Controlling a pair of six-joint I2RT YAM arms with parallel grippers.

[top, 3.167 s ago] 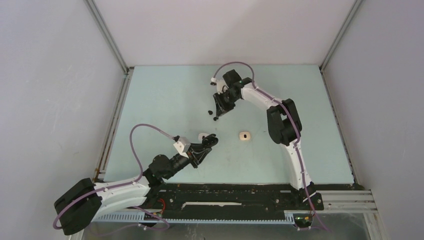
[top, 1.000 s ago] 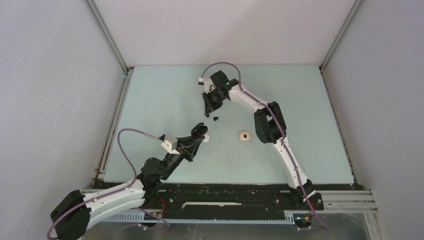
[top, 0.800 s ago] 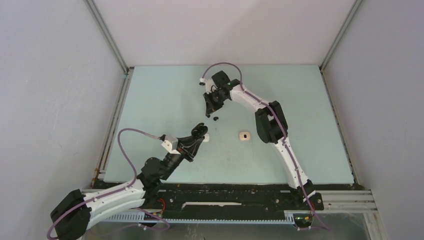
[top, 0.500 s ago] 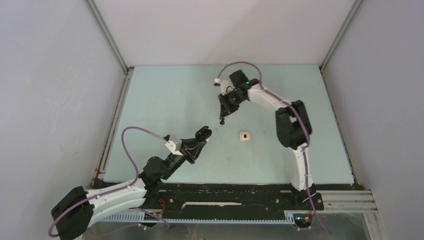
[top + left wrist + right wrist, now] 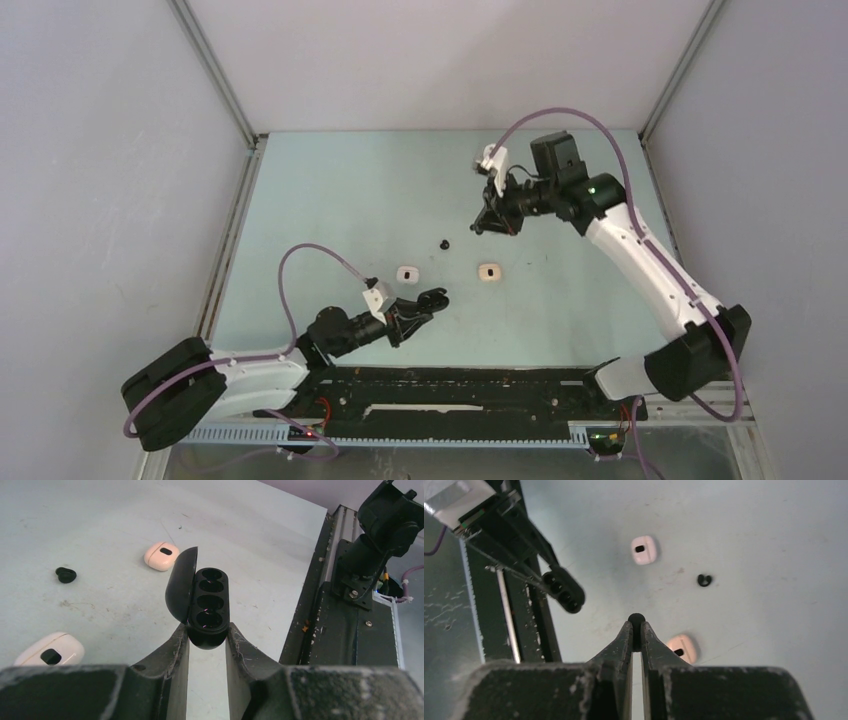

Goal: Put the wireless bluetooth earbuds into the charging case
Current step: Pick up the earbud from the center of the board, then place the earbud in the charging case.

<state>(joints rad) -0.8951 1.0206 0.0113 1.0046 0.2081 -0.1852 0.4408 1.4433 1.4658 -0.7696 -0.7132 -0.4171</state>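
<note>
Pale blue-green desk [image 5: 330, 190] enclosed by plain grey walls [image 5: 110, 150], viewed from above and from both wrists, with a black base rail [image 5: 460, 385] along the near edge

Left gripper [image 5: 432, 298]: low over the near centre of the desk, pointing right. Its two fingers [image 5: 177, 645] are closed narrowly on the lower body of the black charging case [image 5: 206, 602]. The case lid is hinged open to the left in the wrist view, and the round recesses of the case face the camera.

Right gripper [image 5: 481, 226]: held above the far centre-right of the desk. Its fingers are pressed almost together, pinching a black earbud [image 5: 636, 618] at the very tips.

Second black earbud [image 5: 443, 244]: lying loose on the desk, apart from both grippers, left of and nearer than the right gripper.

Left white case [image 5: 406, 273] and right cream case [image 5: 489, 271]: two pebble-shaped objects resting on the desk side by side but well apart, each with a small dark mark on top. The loose earbud lies just beyond the gap between them; the left gripper and its charging case lie on the near side of that gap
</note>
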